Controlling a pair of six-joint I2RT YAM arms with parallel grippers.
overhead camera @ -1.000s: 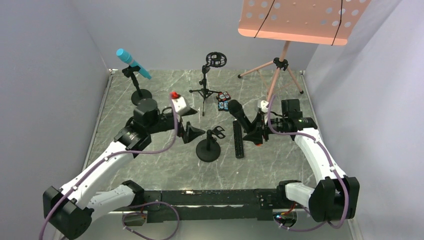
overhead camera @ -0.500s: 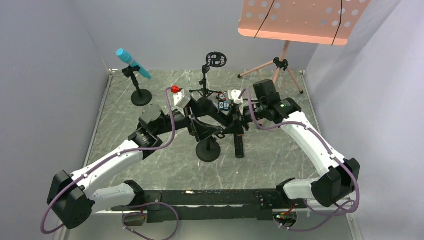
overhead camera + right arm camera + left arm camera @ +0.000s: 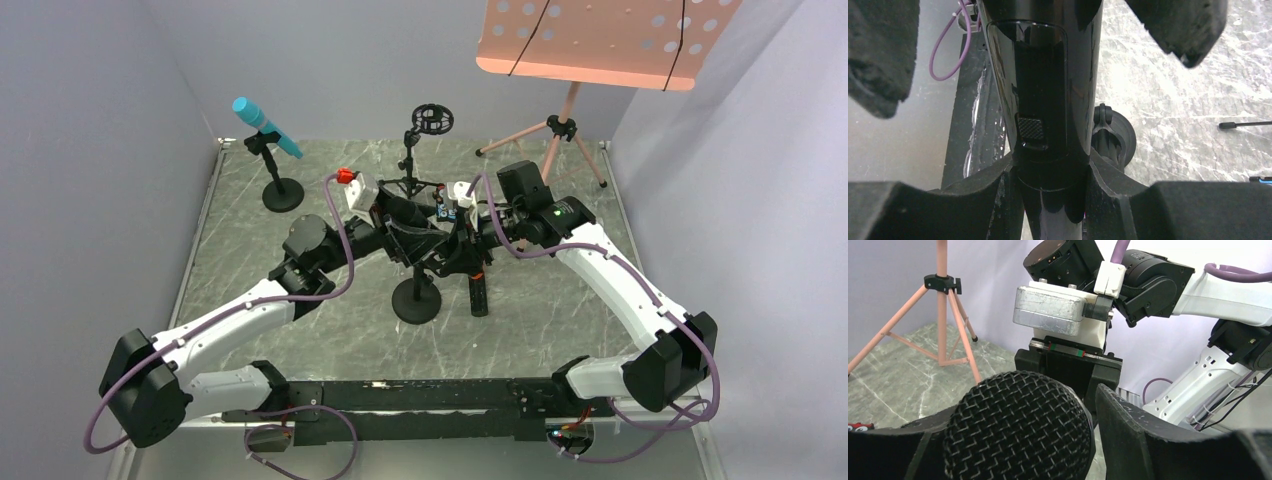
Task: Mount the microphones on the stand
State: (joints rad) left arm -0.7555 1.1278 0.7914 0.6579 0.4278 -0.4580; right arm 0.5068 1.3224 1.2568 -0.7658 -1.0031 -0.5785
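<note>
Up in the air near the small black round-foot stand (image 3: 417, 300), the right gripper (image 3: 1050, 175) squeezes the handle of the shiny black mesh-headed microphone (image 3: 1018, 435). The jaws of the left gripper (image 3: 1015, 410) sit around its head; I cannot tell if they squeeze.

A glossy black microphone (image 3: 1043, 75) runs from twelve to six o'clock through the centre, its ribbed switch (image 3: 1030, 131) facing the lens. The right pincer (image 3: 1050, 167) clamps the barrel from both sides at six o'clock. Two dark foam pads (image 3: 878, 55) stand clear of it at ten and one o'clock. A round stand base (image 3: 1123, 137) sits on the marble tabletop (image 3: 1173, 100) toward three o'clock.
</note>
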